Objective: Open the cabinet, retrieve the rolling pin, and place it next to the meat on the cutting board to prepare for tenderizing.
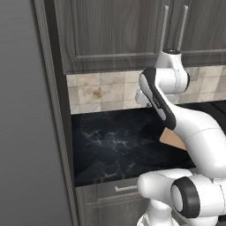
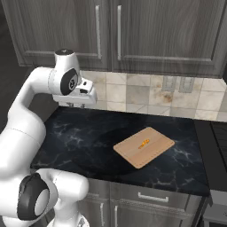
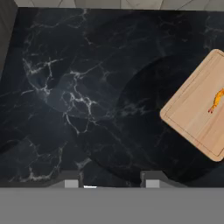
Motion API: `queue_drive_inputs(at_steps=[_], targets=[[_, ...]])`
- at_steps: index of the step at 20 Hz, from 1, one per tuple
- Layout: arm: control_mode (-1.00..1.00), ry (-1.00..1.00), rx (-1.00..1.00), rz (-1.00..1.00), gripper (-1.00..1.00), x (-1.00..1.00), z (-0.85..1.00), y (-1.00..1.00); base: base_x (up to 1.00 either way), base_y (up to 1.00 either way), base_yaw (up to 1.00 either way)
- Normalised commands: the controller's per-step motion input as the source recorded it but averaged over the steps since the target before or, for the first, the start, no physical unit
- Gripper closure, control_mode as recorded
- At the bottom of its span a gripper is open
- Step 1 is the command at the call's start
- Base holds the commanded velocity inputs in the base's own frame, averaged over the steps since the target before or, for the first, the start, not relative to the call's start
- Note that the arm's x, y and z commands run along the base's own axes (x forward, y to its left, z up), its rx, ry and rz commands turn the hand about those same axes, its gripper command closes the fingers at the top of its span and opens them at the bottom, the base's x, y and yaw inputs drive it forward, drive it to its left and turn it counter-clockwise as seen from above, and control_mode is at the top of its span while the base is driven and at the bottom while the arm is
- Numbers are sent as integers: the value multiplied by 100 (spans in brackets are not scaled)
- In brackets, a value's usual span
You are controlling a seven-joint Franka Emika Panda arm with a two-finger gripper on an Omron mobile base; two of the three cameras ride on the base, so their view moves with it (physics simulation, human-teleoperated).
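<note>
Tan cutting board [image 2: 144,147] lies on the black countertop [image 2: 88,137], below the closed cabinet [image 2: 133,31]; beside it the gripper [image 3: 111,183] hangs spread apart, empty.

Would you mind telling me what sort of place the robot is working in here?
A rendered kitchen, most likely: a black marbled countertop under a closed dark grey wall cabinet, a tiled backsplash between them, and a wooden cutting board bearing a small orange piece of food.

Cutting board [image 1: 173,139] in full view; closed cabinet [image 2: 119,31] hides contents.
</note>
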Motion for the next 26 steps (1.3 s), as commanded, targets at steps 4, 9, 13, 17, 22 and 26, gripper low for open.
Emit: queue_drive_inputs(at_steps=[4,9,13,17,22,26], targets=[[-100,0,0,0,-100,0,0,-5,0,0,0],[-100,-3,0,0,-100,-10,-7,-13,0,0,0],[-100,-19,-2,0,-100,-38,0,-41,0,0,0],[-100,-27,-8,-1,-100,-42,6,-32,0,0,0],[-100,-25,-11,-4,-100,-15,16,-2,0,0,0],[-100,-21,-10,-2,-100,0,21,0,0,0,0]])
